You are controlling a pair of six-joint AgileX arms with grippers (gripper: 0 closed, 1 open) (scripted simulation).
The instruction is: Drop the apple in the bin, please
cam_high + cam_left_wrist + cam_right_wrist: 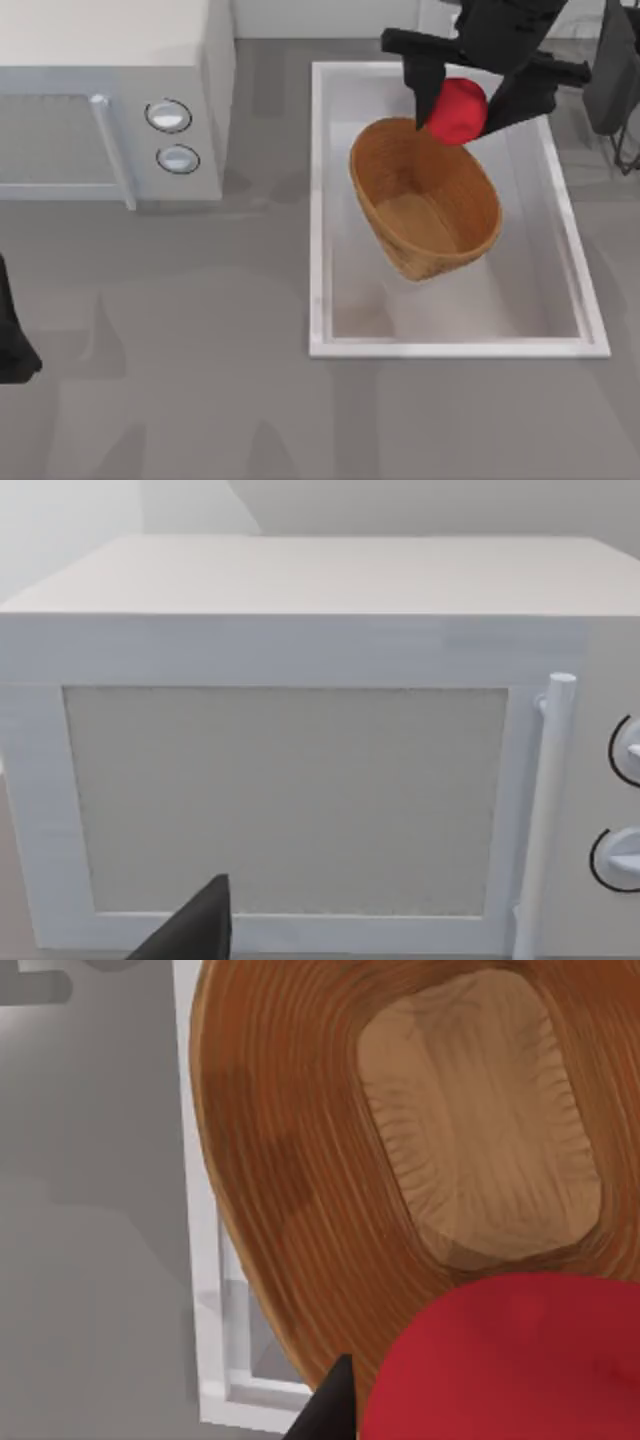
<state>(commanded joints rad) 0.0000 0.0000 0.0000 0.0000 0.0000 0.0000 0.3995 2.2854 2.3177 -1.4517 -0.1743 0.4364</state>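
Landmark: white sink basin (pixel 325 200), rectangular, set into the grey surface (pixel 200 400) toward the top view's right.

Item 1, the bin (pixel 430 205): oval brown woven basket with ribbed walls and a flat, paler bottom. It stands inside the basin, in its far half, tilted on a diagonal to the basin's walls. Contents: nothing lies on its bottom. In the right wrist view the bin (pixel 300 1180) shows its bare floor and ribbed inner wall, with the basin's white rim beside it.

Item 2, the apple (pixel 458 110): small, round, plain bright red. It is above the far rim of the bin, within the basin's outline near the basin's far wall, not resting in the bin. In the right wrist view the apple (pixel 510 1360) sits close to the lens, overlapping the bin's near wall.

Item 3, right gripper (pixel 458 108): black, above the basin's far end, its fingers (pixel 425 95) pinching the apple from both sides.

Item 4, microwave (pixel 110 100): white, with a vertical door handle and two round knobs, standing on the surface well to the left of the basin. The left wrist view faces its door (pixel 285 800) straight on.

Item 5, left arm (pixel 12 340): parked at the surface's left edge, far from the basin. One dark finger tip (pixel 200 925) shows in its wrist view; whether its fingers are spread or pressed together I cannot tell.
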